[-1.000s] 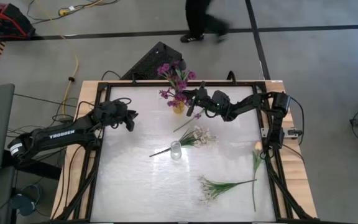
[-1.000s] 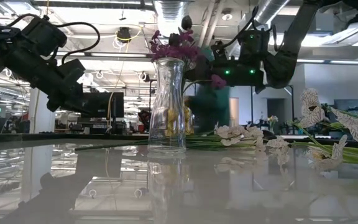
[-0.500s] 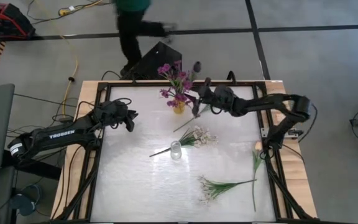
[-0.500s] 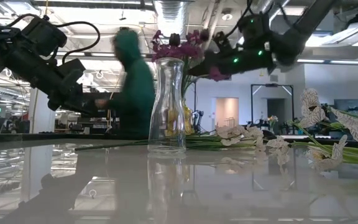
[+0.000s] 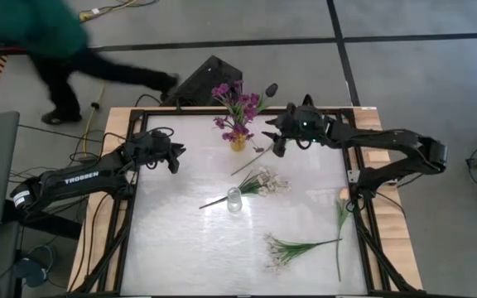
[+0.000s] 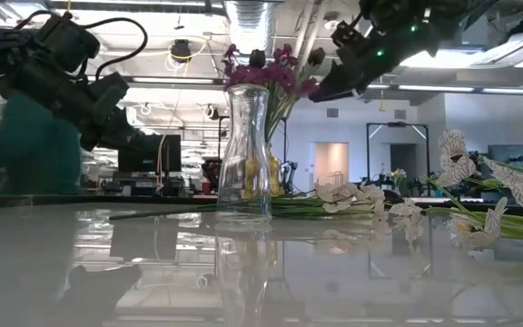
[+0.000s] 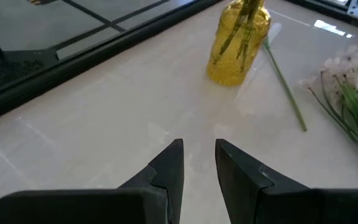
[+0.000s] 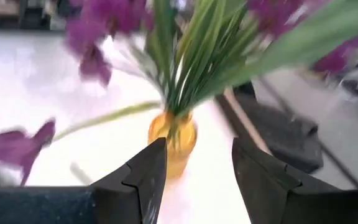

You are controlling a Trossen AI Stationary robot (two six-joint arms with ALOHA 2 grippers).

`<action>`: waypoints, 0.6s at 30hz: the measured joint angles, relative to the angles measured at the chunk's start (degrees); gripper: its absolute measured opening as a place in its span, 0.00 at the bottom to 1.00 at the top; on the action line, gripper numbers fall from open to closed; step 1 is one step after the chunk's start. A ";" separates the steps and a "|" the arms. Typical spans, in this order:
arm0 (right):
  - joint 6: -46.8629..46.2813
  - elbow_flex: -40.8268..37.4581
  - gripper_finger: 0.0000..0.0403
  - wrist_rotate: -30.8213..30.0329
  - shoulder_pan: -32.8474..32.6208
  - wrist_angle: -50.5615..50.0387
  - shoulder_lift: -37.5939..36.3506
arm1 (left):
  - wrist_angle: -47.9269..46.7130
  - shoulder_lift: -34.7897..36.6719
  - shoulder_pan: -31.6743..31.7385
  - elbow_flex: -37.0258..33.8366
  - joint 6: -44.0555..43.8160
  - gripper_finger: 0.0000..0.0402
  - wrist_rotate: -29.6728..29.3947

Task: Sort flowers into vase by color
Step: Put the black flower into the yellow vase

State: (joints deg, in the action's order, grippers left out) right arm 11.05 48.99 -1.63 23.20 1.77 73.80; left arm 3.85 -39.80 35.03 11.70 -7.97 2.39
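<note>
A yellow vase (image 5: 237,143) near the table's far edge holds purple flowers (image 5: 233,101) and one dark bud (image 5: 270,88), whose stem leans toward the table's right. My right gripper (image 5: 276,141) hangs open just right of this vase, above the table, with nothing between its fingers (image 8: 146,168). A clear glass vase (image 5: 234,199) stands mid-table. One white spray (image 5: 265,181) lies flat beside it. Another white spray (image 5: 292,247) lies flat farther forward. A tulip (image 5: 340,222) lies by the right edge. My left gripper (image 5: 175,159) waits at the far left, slightly open and holding nothing.
A bare green stem (image 5: 251,161) lies on the table between the yellow vase and the white spray. A black frame (image 5: 139,116) borders the table. A person (image 5: 40,37) walks on the floor beyond the far left corner.
My right gripper has opened and let go of the dark bud's stem, then risen and drawn back a little toward the table's right. The dark bud now stands in the yellow vase, leaning right. A person has walked leftward behind the table.
</note>
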 joint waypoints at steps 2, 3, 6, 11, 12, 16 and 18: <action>0.28 2.35 0.52 0.02 0.00 -7.59 -0.04 | -0.17 0.01 0.00 0.16 -0.04 0.20 0.47; 1.04 3.70 0.52 0.02 0.00 -11.62 -0.02 | -0.35 0.01 0.00 0.16 -0.05 0.20 0.84; 2.38 7.98 0.51 -0.34 0.02 -20.61 0.00 | -1.05 0.01 0.00 0.16 -0.04 0.20 1.93; 3.69 15.26 0.45 -9.31 -0.10 -26.88 -0.73 | -1.76 0.01 -0.01 0.16 -0.02 0.20 1.67; 4.52 16.55 0.42 -12.64 -0.36 -26.73 -1.11 | -1.78 0.03 -0.02 0.16 -0.02 0.20 1.66; 9.29 19.31 0.18 -25.46 0.02 -21.10 -2.51 | -1.79 0.02 -0.02 0.18 0.00 0.20 1.64; 13.09 19.32 0.06 -28.17 0.90 -15.44 -2.94 | -1.78 0.03 -0.01 0.18 0.04 0.20 1.56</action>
State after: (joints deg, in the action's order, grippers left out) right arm 24.14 68.31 -29.80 24.10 -13.67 70.85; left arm 2.07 -39.77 35.01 11.88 -7.93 3.95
